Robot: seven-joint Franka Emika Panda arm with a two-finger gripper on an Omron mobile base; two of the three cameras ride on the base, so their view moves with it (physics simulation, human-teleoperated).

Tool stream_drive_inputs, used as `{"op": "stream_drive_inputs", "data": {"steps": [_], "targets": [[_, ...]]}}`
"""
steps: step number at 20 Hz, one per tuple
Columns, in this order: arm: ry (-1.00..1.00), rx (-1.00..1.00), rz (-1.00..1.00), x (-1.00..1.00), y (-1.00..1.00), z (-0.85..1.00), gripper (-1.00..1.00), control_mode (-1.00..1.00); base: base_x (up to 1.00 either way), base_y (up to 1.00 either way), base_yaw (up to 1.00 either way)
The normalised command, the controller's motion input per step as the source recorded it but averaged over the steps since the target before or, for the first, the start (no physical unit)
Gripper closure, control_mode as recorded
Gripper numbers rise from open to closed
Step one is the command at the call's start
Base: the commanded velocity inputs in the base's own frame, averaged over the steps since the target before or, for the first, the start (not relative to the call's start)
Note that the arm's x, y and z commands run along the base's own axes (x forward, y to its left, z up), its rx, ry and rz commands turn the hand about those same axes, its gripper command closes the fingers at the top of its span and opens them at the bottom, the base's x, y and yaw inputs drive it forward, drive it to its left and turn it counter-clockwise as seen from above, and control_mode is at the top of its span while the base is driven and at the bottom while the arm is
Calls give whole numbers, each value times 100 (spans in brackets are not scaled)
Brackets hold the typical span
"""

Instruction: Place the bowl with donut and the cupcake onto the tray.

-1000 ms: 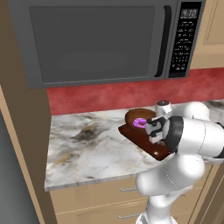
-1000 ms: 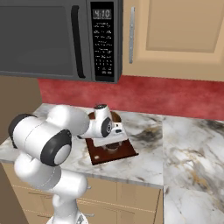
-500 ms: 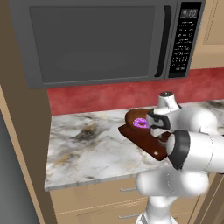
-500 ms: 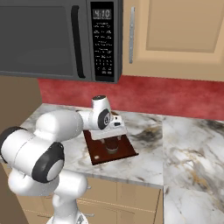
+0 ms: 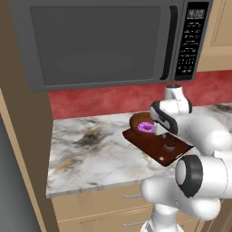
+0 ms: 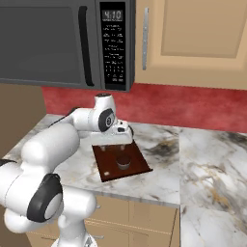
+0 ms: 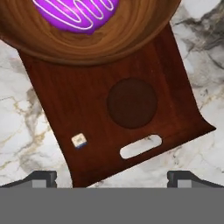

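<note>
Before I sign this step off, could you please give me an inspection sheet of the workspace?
Surface: marble counter, pale with dark and gold veining.
Job's things: tray lies flat on the counter; bowl sits on its far end with the donut inside; cupcake stands on the tray near the slot handle.
Clutter: a small pale cube-like bit on the tray; I cannot tell what it is.
Grippers: gripper open, above the tray, holding nothing.
Cables: nothing seen.
Surroundings: microwave above, red backsplash, wooden cabinets.
</note>
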Motion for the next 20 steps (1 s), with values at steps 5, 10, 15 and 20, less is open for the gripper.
{"op": "stream_drive_inputs", "data": {"steps": [5, 10, 15, 20], "targets": [[-3, -1, -16, -49, 63, 1, -100, -100, 0, 0, 0], [-6, 0, -17, -39, 64, 10, -100, -100, 0, 0, 0], [0, -1, -14, -29, 52, 24, -100, -100, 0, 0, 0], [0, -7, -6, -19, 60, 0, -100, -100, 0, 0, 0]]}}
